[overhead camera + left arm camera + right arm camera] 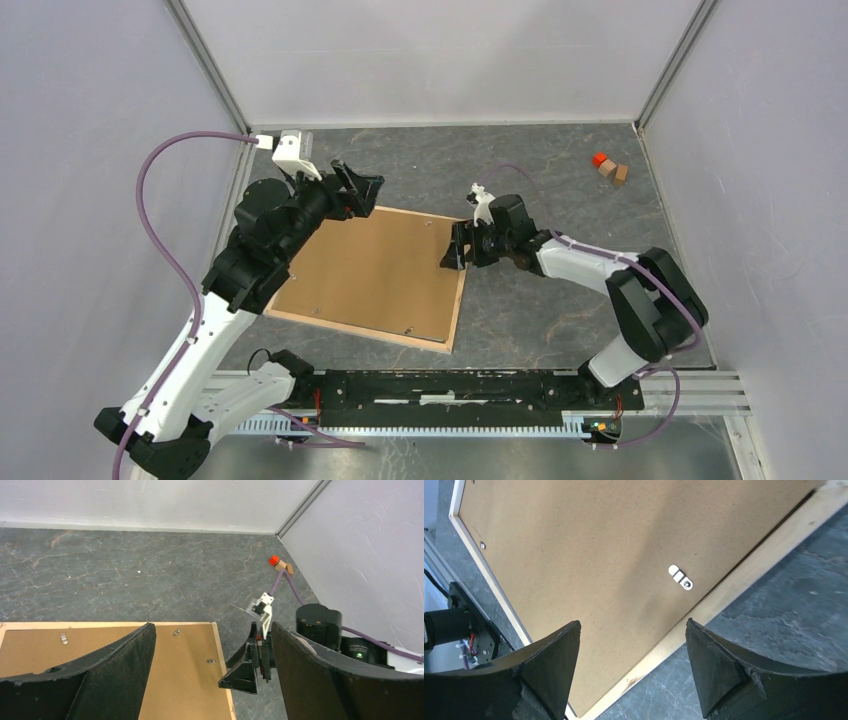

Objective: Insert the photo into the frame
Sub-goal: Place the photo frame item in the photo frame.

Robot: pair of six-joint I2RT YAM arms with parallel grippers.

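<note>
**Free room and obstacles.** The left gripper, jaws apart, hangs over a corner of the frame. Ahead of it, bare counter runs free to the back wall. The right gripper stands near on its right. That gripper, jaws apart, hangs over the frame's rail, with the backing board on one side and bare counter on the other. Small blocks lie well behind it.

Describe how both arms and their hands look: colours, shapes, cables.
The left arm and right arm mix white links with black joints. A purple cable loops to a white camera at the left wrist; another runs along the right arm. The left hand and right hand each have two broad, black, wedge-shaped fingers.
</note>
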